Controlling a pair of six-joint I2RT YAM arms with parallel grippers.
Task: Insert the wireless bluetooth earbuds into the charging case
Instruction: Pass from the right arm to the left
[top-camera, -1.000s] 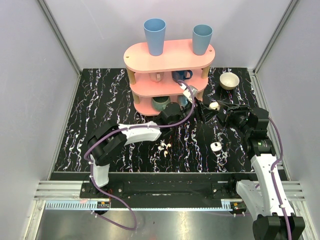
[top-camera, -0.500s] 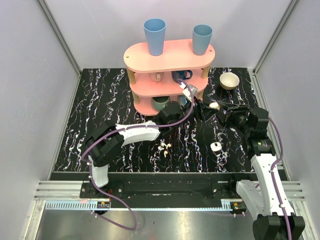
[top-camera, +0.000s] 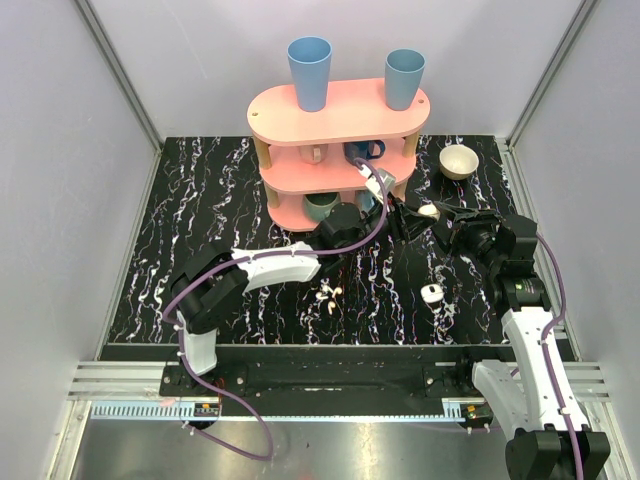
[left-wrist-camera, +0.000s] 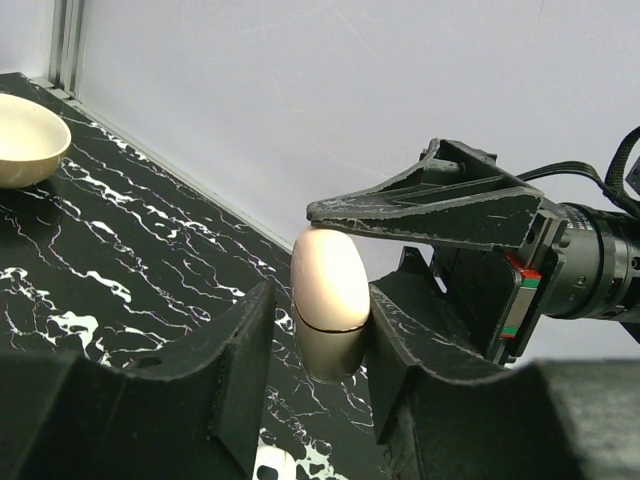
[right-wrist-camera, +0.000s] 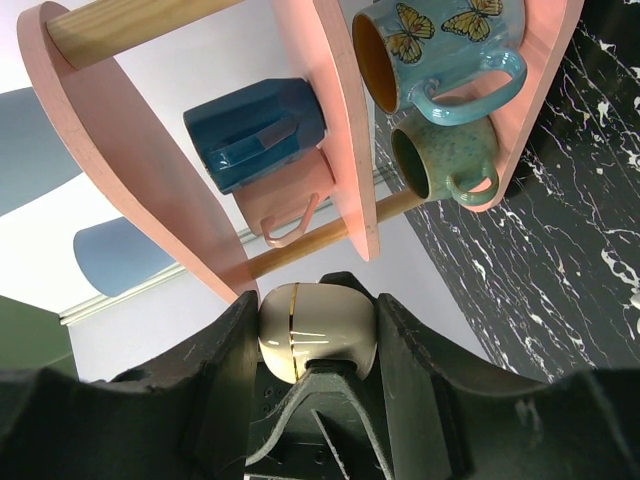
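Right of centre in top view, charging case (top-camera: 428, 211) clamped in right gripper (right-wrist-camera: 316, 345) jaws. Flanking it, left gripper (left-wrist-camera: 318, 345) jaws apart, gap at one finger. Lower centre, earbuds (top-camera: 328, 295) on table (top-camera: 200, 220)

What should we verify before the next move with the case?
1. Grip of right gripper on charging case: ok, fingers press both sides.
2. Grip of left gripper on the case: cannot tell, a gap shows at one finger.
3. Lid open: not ok, seam looks closed.
4. Both earbuds seated: not ok, they lie on the table.
5. Clearance from pink shelf: cannot tell.
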